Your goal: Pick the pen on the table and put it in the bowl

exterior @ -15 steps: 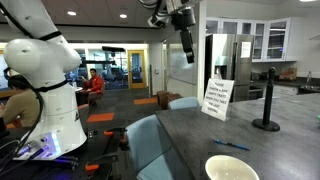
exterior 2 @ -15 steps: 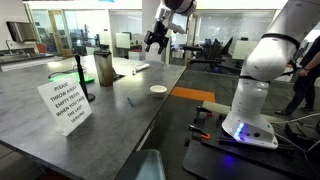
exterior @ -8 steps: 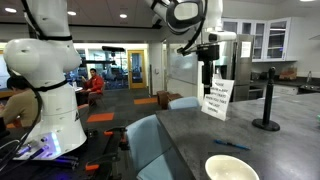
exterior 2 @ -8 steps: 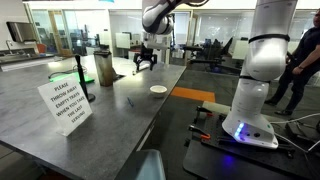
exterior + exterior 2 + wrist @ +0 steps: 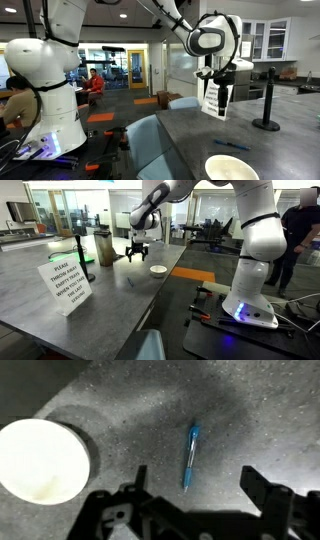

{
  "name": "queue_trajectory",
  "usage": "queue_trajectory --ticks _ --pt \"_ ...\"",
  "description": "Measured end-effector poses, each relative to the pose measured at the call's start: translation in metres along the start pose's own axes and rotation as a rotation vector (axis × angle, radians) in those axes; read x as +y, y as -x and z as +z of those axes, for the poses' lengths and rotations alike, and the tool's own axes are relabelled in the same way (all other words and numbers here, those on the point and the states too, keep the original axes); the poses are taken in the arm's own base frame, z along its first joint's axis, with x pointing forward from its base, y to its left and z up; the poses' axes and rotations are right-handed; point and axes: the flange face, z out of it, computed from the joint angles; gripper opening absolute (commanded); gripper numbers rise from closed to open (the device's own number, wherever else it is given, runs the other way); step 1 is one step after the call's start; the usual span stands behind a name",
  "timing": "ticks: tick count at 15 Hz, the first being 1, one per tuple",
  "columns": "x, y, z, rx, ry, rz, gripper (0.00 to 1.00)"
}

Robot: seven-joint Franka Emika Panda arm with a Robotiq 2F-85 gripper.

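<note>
Tabletop: dark grey, bare around the work area in the wrist view.

Bowl: sits on the tabletop, off past the claw's finger on the left of the wrist view, apart from the pen. Nothing visible inside it. It's cut by the frame edge there, and cut again at the bottom of an exterior view.

Claw: spread wide, nothing between the fingers. Both exterior views put it well above the tabletop and pointing down. Only one arm, so no choice of which to use.

Pen: flat on the tabletop, below the claw and roughly centred in the gap between the two fingers. Its long axis runs nearly straight away from the claw body, slightly tilted, so it lies about crosswise to the line the fingers close along. My read is that a straight descent plus a small yaw trim should be enough.

Hard to tell:
- which end of the pen is the tip
- the exact height gap, which the wrist view doesn't show
- the pen in an exterior view, where it's only a thin blue sliver just beyond the bowl
</note>
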Motion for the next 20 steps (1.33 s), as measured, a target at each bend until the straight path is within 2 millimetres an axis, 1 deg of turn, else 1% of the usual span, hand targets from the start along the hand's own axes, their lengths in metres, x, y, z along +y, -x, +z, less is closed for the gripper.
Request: queue_trajectory --ticks 2,5,10,13,14,16,18,20 --pt "-0.008 -0.008 0.021 -0.011 0.009 -0.007 1.00" --pt "-0.014 -0.020 0.048 -0.022 0.023 -0.010 1.00" --pt "-0.020 -0.038 0.083 -0.030 0.036 -0.010 1.00" --pt "-0.025 -0.047 0.098 -0.027 0.034 -0.007 0.96" --pt "-0.026 -0.050 0.102 -0.026 0.032 -0.001 0.97" --pt "-0.029 -0.055 0.109 -0.023 0.031 0.016 0.93" --pt "-0.032 -0.059 0.117 -0.021 0.030 0.029 0.93" --pt "-0.033 -0.062 0.125 -0.022 0.031 0.033 0.91"
